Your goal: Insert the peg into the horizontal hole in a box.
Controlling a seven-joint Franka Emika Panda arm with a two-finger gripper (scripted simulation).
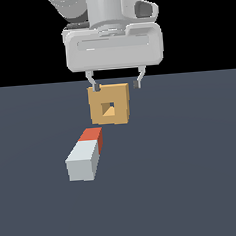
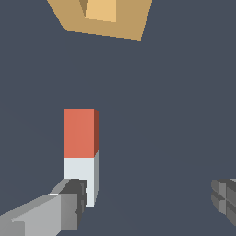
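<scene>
While the arm hangs above the dark table (image 1: 195, 184), we see its fingers (image 1: 116, 84) spread wide with nothing between them. In the exterior view the two tips sit at about the level of the top edge of the box (image 1: 109, 104), one near each upper corner; we cannot tell whether they touch it or are nearer the camera. The box stands upright on the table, its hole (image 1: 108, 108) facing the camera. The peg (image 1: 85, 154) lies flat on the table, apart from the box, its red end pointing toward it and its pale end nearer the camera. In the wrist view, one finger (image 2: 55, 209) overlaps the peg's (image 2: 80, 152) pale end; contact is unclear. The other finger (image 2: 225, 197) is well apart from it.
</scene>
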